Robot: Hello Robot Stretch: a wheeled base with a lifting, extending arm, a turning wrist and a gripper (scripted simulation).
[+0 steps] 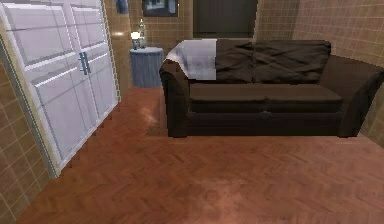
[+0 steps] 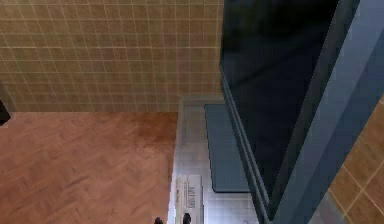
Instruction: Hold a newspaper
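Note:
A small pale flat rectangle with dark marks, possibly the newspaper, lies on the near end of a grey stand in the arm side view. Just below it, at the bottom edge, two small dark tips of my gripper poke into the picture. The rest of the gripper is cut off, so I cannot tell whether it holds anything. A blue-grey mat lies farther along the stand, beside the pale rectangle.
A large dark screen stands on the stand at the arm side view's right, before a tan tiled wall. Ahead are a brown sofa with a pale throw, white double doors, a small blue side table and open wood floor.

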